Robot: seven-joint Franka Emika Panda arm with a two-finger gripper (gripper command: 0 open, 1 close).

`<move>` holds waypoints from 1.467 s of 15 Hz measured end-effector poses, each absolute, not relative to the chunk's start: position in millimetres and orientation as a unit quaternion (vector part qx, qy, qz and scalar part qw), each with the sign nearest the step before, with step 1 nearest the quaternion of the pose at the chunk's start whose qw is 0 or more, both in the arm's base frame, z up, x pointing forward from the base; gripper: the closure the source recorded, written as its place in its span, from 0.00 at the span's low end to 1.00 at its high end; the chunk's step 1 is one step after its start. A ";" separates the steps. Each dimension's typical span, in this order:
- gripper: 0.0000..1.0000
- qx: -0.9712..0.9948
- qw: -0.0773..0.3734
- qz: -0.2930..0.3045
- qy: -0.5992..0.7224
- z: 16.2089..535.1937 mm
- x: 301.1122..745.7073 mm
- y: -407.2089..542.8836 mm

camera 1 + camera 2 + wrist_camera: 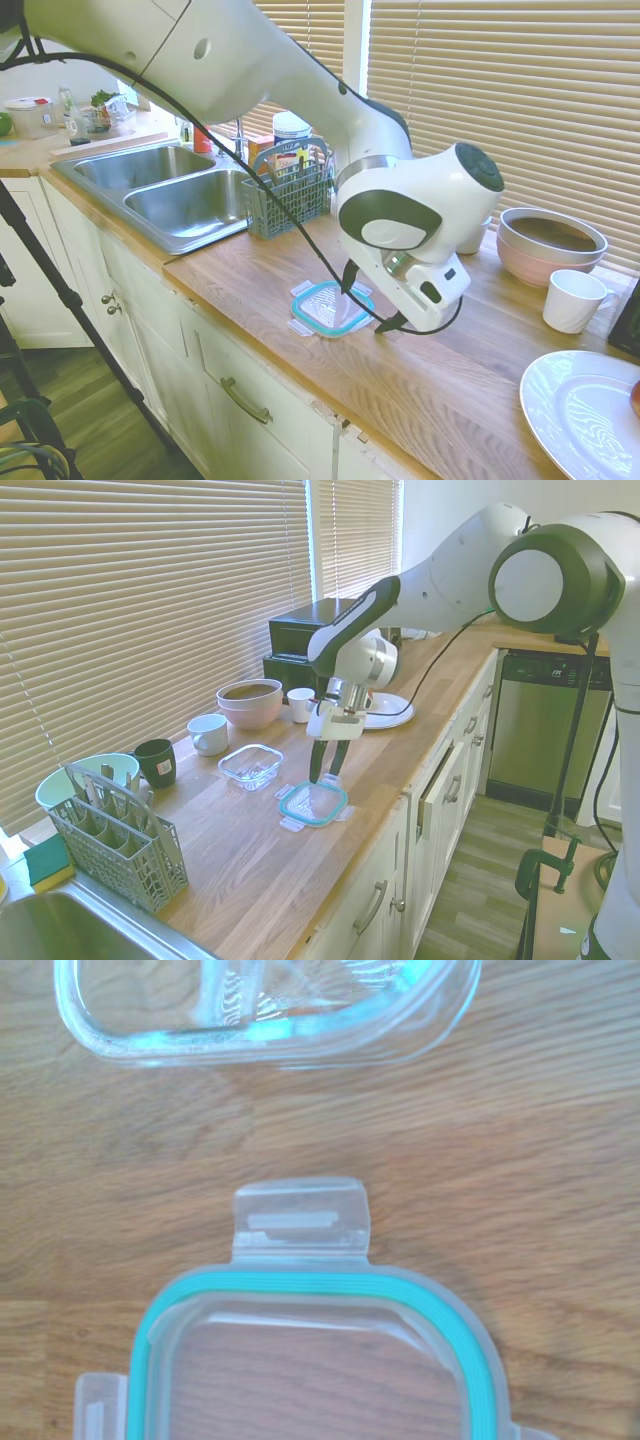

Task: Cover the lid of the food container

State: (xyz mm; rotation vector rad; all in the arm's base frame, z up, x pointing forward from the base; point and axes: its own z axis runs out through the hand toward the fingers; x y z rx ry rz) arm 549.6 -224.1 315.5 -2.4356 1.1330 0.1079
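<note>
The arm (250, 60) is glossy white, built of thick rounded links. Its joints carry dark grey to black caps and bands: one round cap at 12 o'clock on the wrist, and a dark collar around a pale oval panel. A black cable runs along the links and loops under the white, boxy gripper (327, 770), which has two slim dark fingers (318, 763).

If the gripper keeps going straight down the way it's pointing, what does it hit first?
Most likely the lid. The gripper points down with its fingers wide apart just above the lid's edge nearest the white plate. Depth is hard to judge, so it may meet that edge's snap tab or the countertop beside it.
</note>
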 end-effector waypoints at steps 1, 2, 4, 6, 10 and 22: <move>0.00 -0.883 0.226 0.042 0.410 315.4 550.5 -221.2; 0.00 -0.883 0.227 0.046 0.408 315.0 551.5 -217.7; 0.00 -0.883 0.228 0.049 0.407 314.7 553.7 -211.6; 1.00 -0.881 0.228 0.052 0.411 314.5 554.8 -208.7; 1.00 -0.880 0.228 0.054 0.414 313.9 554.9 -207.8; 1.00 -0.876 0.226 0.062 0.422 302.9 550.6 -215.9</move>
